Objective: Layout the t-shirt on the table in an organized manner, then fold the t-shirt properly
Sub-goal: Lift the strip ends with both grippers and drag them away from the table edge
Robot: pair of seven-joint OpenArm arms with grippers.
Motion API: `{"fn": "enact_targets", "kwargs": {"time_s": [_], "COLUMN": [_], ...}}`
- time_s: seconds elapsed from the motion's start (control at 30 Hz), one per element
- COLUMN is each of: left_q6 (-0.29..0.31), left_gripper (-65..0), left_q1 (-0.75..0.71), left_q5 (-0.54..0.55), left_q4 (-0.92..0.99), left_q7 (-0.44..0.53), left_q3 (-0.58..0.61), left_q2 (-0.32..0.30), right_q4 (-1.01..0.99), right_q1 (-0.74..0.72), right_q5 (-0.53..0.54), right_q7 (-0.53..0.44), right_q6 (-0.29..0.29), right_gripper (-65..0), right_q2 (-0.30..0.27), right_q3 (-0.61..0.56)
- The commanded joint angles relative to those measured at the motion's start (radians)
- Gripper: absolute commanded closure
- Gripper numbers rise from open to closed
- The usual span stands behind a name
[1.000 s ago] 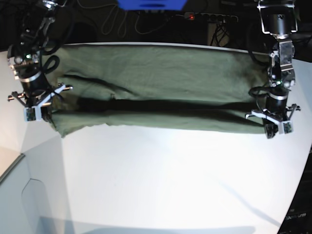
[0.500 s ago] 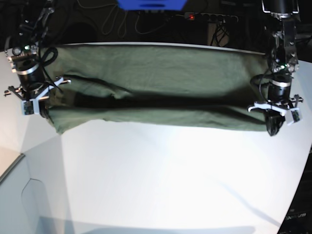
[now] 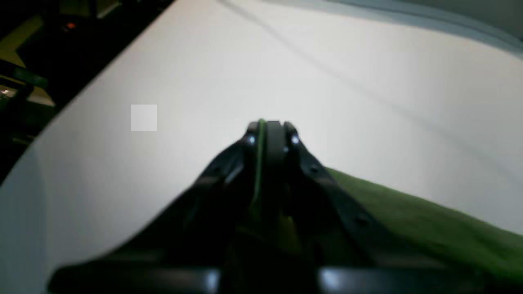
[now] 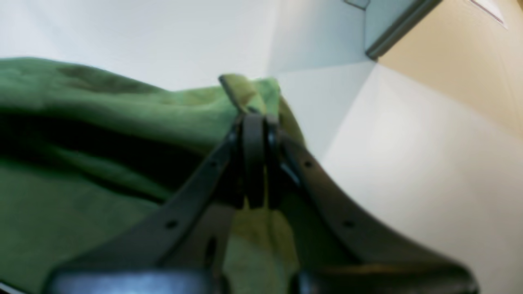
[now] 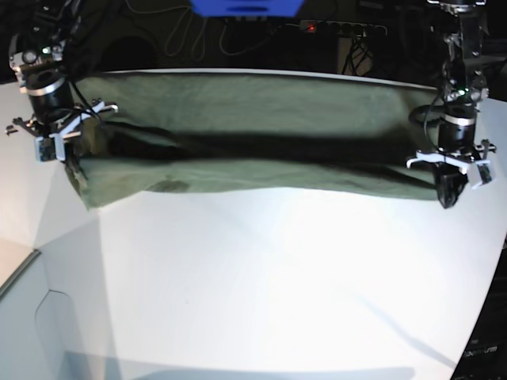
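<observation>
Both grippers higher vs 1s ago, t-shirt (image 5: 238, 134) front edge lifted further; left gripper (image 5: 450, 194) + right gripper (image 5: 70, 168) clamped tight on shirt corners

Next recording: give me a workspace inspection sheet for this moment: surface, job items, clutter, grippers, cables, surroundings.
Surface: white table, bare in front of the garment.
Job items: olive t-shirt stretched sideways between both arms, near edge lifted and doubling over.
Clutter: nothing seen.
Grippers: left gripper shut on shirt edge; right gripper shut on a bunched corner.
Cables: loose cords and a power strip behind the table.
Surroundings: dark background, blue object at the far edge.
</observation>
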State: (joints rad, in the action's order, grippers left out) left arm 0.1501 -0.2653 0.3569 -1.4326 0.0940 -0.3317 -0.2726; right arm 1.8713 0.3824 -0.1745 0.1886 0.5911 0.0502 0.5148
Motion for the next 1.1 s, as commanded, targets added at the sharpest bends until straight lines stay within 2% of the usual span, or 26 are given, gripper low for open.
{"fn": "enact_targets", "kwargs": {"time_s": [0.0, 0.23, 0.67, 0.87, 1.07], "left_q6": [-0.002, -0.002, -0.002, -0.002, -0.002], "left_gripper": [-0.1, -0.1, -0.1, -0.1, -0.1], "left_q1": [0.007, 0.010, 0.011, 0.010, 0.002], "left_q5": [0.006, 0.006, 0.006, 0.006, 0.006], "left_q4": [-0.021, -0.007, 0.031, 0.031, 0.028], "left_q7": [0.028, 0.026, 0.026, 0.026, 0.029], "left_q3": [-0.016, -0.031, -0.033, -0.031, -0.030], "left_q2": [-0.006, 0.003, 0.009, 0.009, 0.011], "right_q4": [0.027, 0.041, 0.106, 0.103, 0.072], "right_q1": [0.002, 0.071, 0.178, 0.246, 0.267], "right_q5": [0.019, 0.019, 0.019, 0.019, 0.019], "right_q7": [-0.039, -0.097, -0.119, -0.206, -0.212], "right_q6": [0.008, 0.008, 0.010, 0.010, 0.010], "right_gripper": [0.0, 0.0, 0.0, 0.0, 0.0], "right_q2": [0.004, 0.075, 0.075, 0.086, 0.087], "right_q3": [0.003, -0.009, -0.009, -0.022, -0.031]}}
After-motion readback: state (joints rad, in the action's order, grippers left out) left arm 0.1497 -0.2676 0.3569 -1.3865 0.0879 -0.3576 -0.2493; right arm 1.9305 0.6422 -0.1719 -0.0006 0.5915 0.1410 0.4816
